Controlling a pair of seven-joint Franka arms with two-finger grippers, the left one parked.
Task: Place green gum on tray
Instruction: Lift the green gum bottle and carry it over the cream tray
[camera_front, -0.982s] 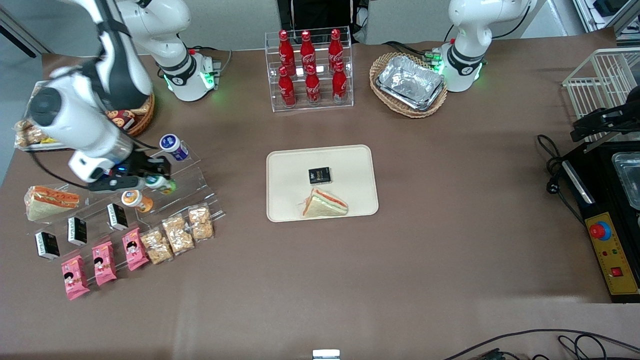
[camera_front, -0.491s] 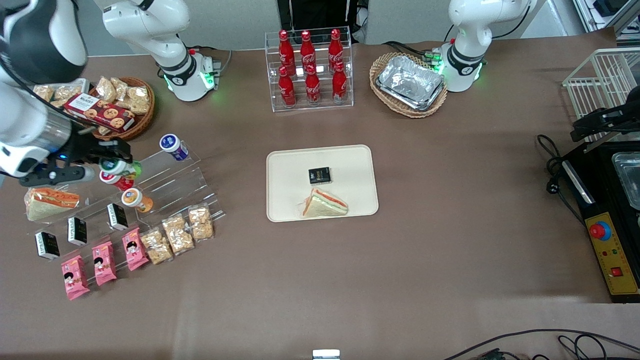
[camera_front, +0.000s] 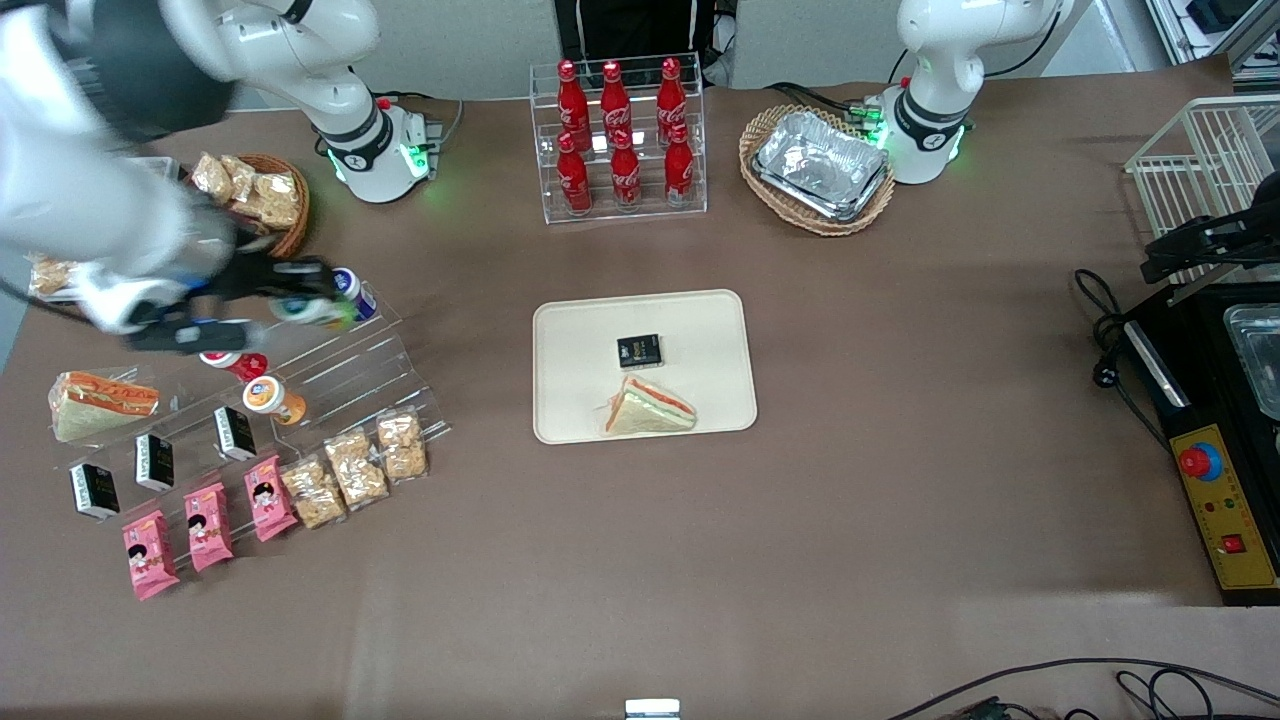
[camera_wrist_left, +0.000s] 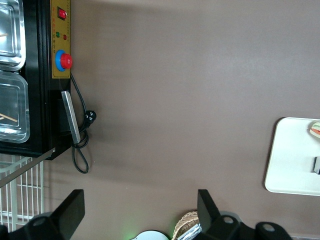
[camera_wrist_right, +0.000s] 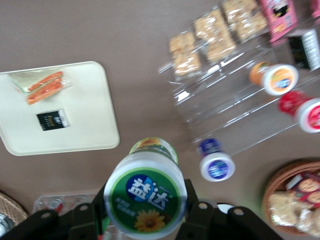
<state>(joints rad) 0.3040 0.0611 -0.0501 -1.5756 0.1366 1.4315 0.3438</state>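
Front view: hand (camera_front: 300, 296) clamped on small green-lidded gum bottle (camera_front: 305, 310), now lifted off clear rack (camera_front: 340, 375), swinging toward cream rectangular tray (camera_front: 570, 340).

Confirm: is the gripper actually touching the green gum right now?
Touching. In the right wrist view the gripper has its fingers pressed against both sides of the green gum, which hangs clear above the table.

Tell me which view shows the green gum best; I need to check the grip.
The right wrist view: the green gum is large in it, lid-on, clamped in the gripper. The front view shows it small and blurred; the left wrist view misses it.
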